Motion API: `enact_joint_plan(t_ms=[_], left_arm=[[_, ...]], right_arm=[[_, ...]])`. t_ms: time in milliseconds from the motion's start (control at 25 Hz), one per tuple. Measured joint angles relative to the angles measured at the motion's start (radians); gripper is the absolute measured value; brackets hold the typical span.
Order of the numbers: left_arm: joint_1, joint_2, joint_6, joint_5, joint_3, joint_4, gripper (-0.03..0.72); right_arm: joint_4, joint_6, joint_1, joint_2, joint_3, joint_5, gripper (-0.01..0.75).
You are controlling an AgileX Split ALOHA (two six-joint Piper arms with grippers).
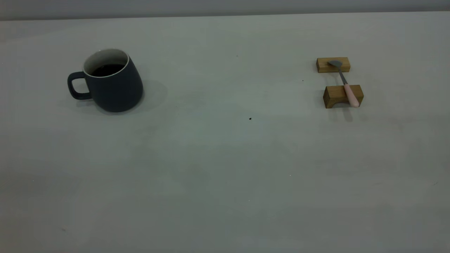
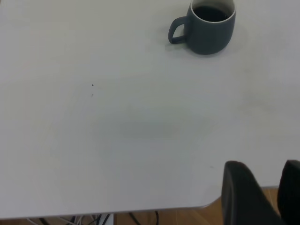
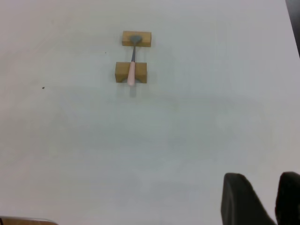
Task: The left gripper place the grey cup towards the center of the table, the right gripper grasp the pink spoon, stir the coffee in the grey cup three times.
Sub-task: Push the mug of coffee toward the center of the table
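The grey cup [image 1: 112, 88] stands upright on the left part of the table [image 1: 225, 158], handle pointing left, with dark coffee [image 1: 107, 69] inside. It also shows far off as the cup [image 2: 211, 28] in the left wrist view. The pink spoon [image 1: 346, 86] lies across two wooden blocks on the right, its pink handle towards the front; the same spoon [image 3: 132, 65] appears in the right wrist view. My left gripper [image 2: 265, 168] hangs over the table's near edge, far from the cup, fingers apart and empty. My right gripper [image 3: 262, 180] is well short of the spoon, also empty. Neither gripper shows in the exterior view.
Two tan wooden blocks [image 1: 333, 65] [image 1: 337, 96] hold the spoon off the surface. A small dark speck [image 1: 250, 118] marks the table's middle. Wooden floor and cables [image 2: 93, 219] show beyond the table edge in the left wrist view.
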Motion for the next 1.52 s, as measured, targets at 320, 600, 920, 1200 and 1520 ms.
enact_joint_plan(t_ms=[320, 600, 920, 1200, 1520], left_arm=[[0.0, 0.0, 0.0, 0.0, 0.0, 0.0, 0.258], [0.0, 0.0, 0.0, 0.0, 0.0, 0.0, 0.258], [0.0, 0.0, 0.0, 0.0, 0.0, -0.001, 0.258], [0.0, 0.005, -0.04, -0.019, -0.011, -0.006, 0.258], [0.0, 0.401, 0.016, -0.169, -0.124, -0.003, 0.262]], right_arm=[[0.0, 0.0, 0.0, 0.0, 0.0, 0.0, 0.23], [0.0, 0.0, 0.0, 0.0, 0.0, 0.0, 0.23], [0.0, 0.0, 0.0, 0.0, 0.0, 0.0, 0.23], [0.0, 0.0, 0.0, 0.0, 0.0, 0.0, 0.23], [0.0, 0.0, 0.0, 0.0, 0.0, 0.0, 0.23]])
